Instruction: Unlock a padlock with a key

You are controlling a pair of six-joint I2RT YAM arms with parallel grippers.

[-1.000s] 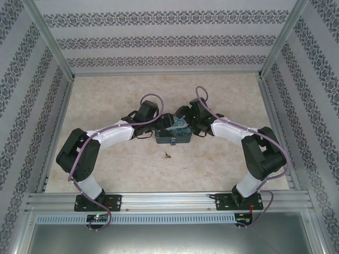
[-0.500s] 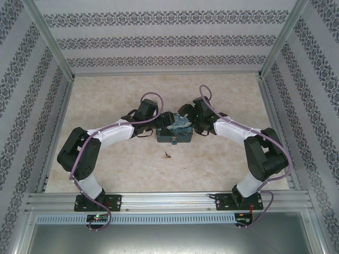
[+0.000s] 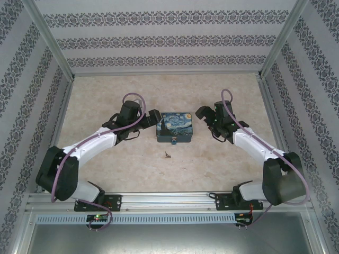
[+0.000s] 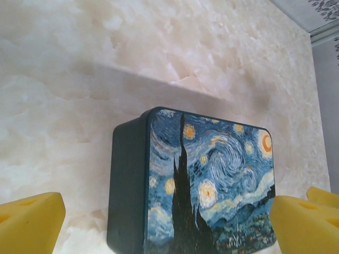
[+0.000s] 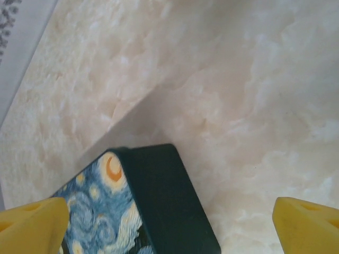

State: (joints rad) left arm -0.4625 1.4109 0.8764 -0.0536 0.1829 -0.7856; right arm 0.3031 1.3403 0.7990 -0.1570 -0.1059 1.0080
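Currently we find the left gripper (image 3: 157, 117) and right gripper (image 3: 201, 112) spread wide and empty flanking the tin (image 3: 175, 124), the padlock (image 3: 174, 141) on its 6 o'clock face, the key (image 3: 168, 155) lying apart at 5 o'clock from the left gripper, the nearer; key axis unreadable.

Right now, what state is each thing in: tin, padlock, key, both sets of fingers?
Tin: lid shut, nothing gripping it.
Padlock: hanging on the tin's front; locked or not, too small to tell.
Key: lying loose in front of the tin.
Left fingers: open, empty, by the tin's left side.
Right fingers: open, empty, clear of the tin's right side.
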